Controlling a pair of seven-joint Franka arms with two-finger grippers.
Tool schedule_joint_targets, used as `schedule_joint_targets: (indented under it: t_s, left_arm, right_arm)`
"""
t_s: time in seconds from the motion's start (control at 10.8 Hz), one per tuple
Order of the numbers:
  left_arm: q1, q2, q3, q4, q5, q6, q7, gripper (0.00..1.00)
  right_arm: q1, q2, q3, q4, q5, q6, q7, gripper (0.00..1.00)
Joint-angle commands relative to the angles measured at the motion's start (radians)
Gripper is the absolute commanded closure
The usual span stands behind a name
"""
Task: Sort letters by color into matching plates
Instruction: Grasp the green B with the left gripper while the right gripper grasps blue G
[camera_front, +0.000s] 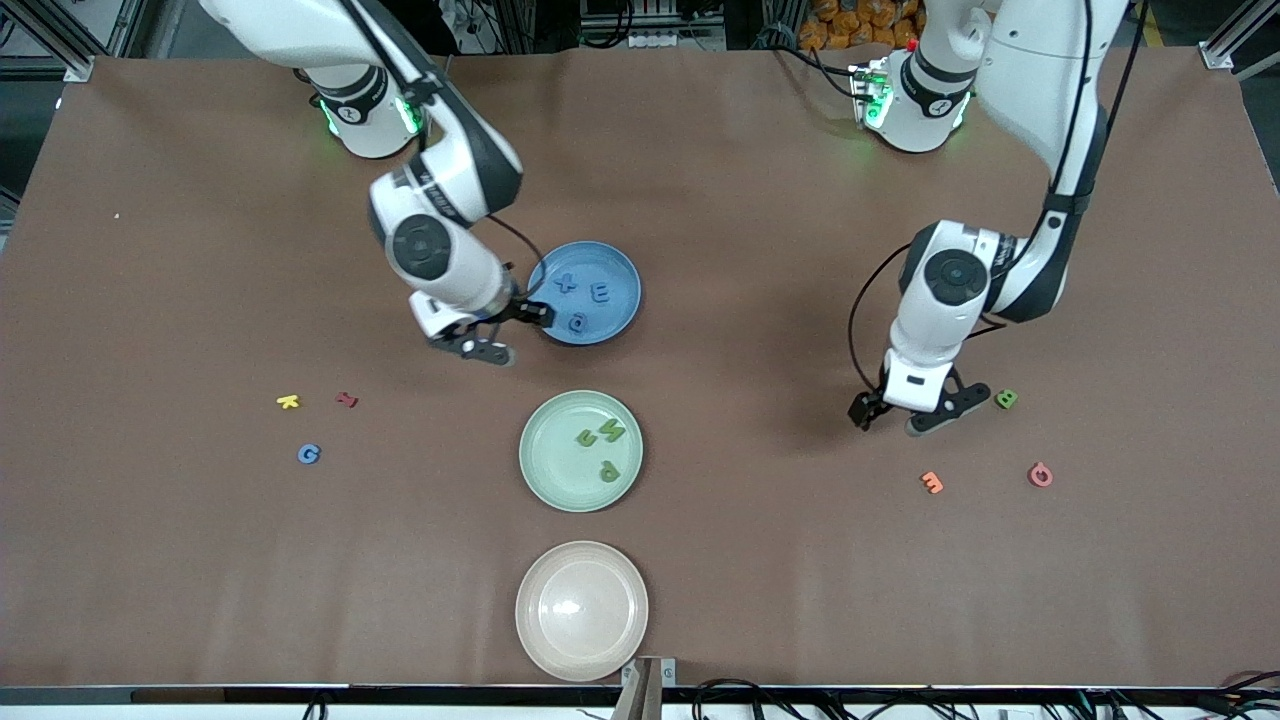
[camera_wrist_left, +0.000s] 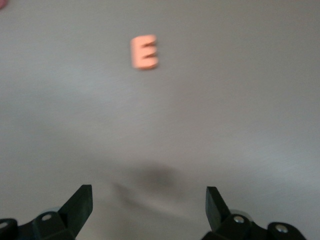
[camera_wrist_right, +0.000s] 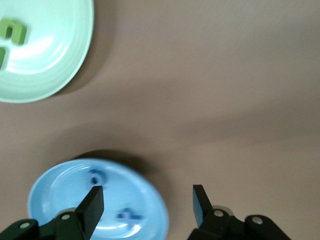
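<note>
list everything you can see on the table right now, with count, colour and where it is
blue plate: one, blue, farthest from the front camera of the three plates
blue letters in plate: three, blue, in the blue plate
green plate: one, pale mint, between the other two plates
green letters in plate: three, green, in the green plate
cream plate: one, cream-beige, nearest the front camera
loose letters, right arm's end: yellow, dark red, blue
loose letters, left arm's end: green, orange, pink
right gripper: open, at the blue plate's edge
left gripper: open, beside the loose green letter
</note>
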Motion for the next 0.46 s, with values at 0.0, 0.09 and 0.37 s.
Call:
schedule_joint_targets:
  t_s: [0.0, 0.09, 0.37]
  left_arm:
    - [0.146, -0.102, -0.02, -0.146, 0.025, 0.007, 0.21, 0.0]
    - [0.212, -0.096, -0.025, -0.139, 0.014, 0.006, 0.234, 0.0]
    - [0.377, -0.059, -0.104, -0.075, -0.094, 0.006, 0.233, 0.0]
  right_arm:
    - [-0.112, -0.041, -0.084, -0.014, -0.022, -0.037, -0.349, 0.2]
    - [-0.105, -0.029, -0.133, -0.013, -0.042, -0.023, -0.423, 0.2]
    - [-0.109, -0.004, -0.206, 0.025, -0.079, 0.02, -0.54, 0.2]
